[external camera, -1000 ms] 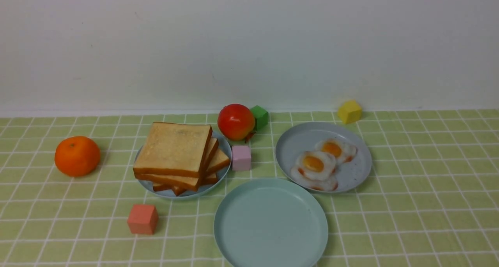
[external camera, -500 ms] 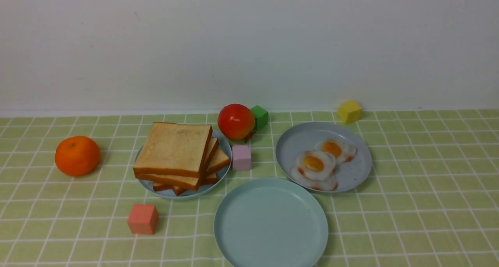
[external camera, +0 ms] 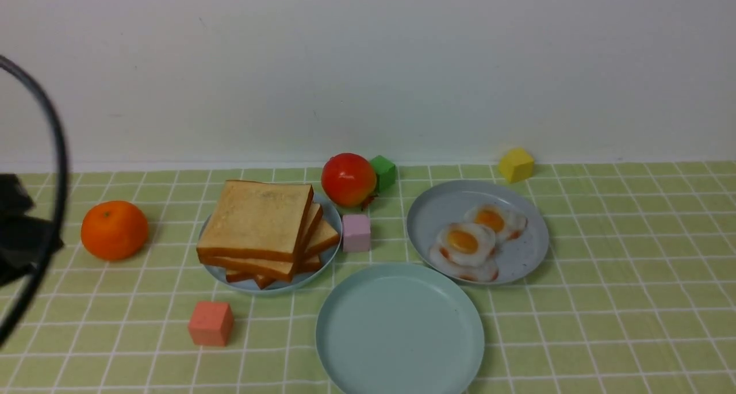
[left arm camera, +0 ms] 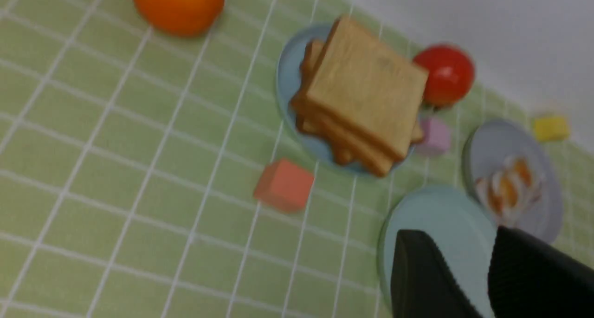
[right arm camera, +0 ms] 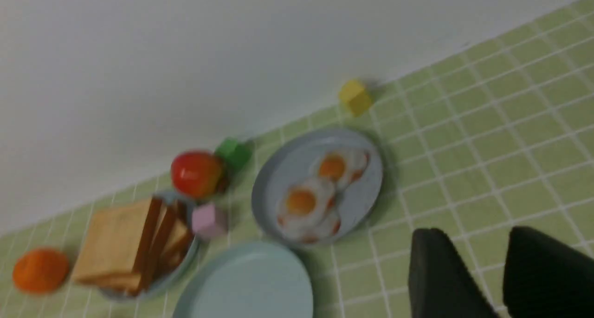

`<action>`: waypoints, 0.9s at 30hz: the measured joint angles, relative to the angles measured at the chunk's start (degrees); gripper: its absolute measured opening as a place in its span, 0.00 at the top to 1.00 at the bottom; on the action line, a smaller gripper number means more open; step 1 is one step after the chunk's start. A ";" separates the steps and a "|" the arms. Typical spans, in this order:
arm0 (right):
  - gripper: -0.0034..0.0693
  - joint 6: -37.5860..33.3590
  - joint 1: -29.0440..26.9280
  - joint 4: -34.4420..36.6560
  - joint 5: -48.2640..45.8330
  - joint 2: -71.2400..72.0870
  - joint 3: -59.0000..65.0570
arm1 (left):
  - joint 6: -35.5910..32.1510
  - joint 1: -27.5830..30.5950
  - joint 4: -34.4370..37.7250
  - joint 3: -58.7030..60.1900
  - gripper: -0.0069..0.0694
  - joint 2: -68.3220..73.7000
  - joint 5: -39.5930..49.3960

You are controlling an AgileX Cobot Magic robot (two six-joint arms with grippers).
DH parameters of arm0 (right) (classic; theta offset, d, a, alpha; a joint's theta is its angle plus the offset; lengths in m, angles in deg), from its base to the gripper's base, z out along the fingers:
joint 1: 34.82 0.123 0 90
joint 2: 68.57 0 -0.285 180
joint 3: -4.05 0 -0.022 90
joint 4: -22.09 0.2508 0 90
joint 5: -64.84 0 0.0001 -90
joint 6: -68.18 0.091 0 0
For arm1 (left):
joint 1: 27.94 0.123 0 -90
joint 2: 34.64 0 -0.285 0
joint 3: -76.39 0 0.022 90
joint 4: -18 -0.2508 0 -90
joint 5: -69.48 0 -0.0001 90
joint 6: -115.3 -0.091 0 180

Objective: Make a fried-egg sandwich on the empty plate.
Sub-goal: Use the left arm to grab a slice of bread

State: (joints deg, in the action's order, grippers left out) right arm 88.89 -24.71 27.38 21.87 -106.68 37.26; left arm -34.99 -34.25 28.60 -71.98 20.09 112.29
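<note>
The mint plate is lying bare, with the toast sitting stacked on the left grey plate just behind it to the left. The eggs are overlapping on the right grey plate just behind it to the right. The left gripper and right gripper are each hanging with jaws slightly parted, gripping nothing. The toast is looking light and spongy, so pinching the top slice across a crust edge should do, while the eggs are looking thin, floppy and likely to drag a neighbour, so a nip at the top one's white rim seems best.
</note>
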 joint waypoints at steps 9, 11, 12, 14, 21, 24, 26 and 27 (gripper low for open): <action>0.62 -22.37 4.72 16.01 -3.00 -4.64 0.31 | -23.40 3.12 17.20 -12.72 0.60 26.96 4.95; 0.62 -24.44 4.72 17.95 -3.12 -5.13 0.31 | -28.61 5.39 22.07 -16.49 0.60 32.05 7.31; 0.62 -26.04 4.72 19.28 -3.12 -5.27 0.31 | -33.06 7.79 26.32 -20.15 0.60 36.34 9.53; 0.62 -27.27 4.72 20.18 -3.12 -5.33 0.31 | -40.89 10.67 31.94 -25.21 0.60 43.63 12.92; 0.62 -28.05 4.72 20.76 -3.12 -5.33 0.31 | -46.70 12.01 26.34 -35.89 0.55 59.01 11.72; 0.62 -28.11 4.72 20.76 -2.66 -5.33 0.31 | -47.60 10.58 24.46 -39.15 0.52 62.94 10.51; 0.62 -28.11 4.72 21.07 -2.24 -5.33 0.31 | -47.94 9.58 24.47 -40.56 0.52 65.04 9.36; 0.62 -28.11 4.72 21.38 -1.99 -5.33 0.31 | -47.96 9.22 24.63 -40.89 0.52 65.96 8.64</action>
State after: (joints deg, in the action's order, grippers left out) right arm 60.78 -19.99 48.76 19.88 -112.01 37.56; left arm -82.95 -25.03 53.23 -112.88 86.05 120.92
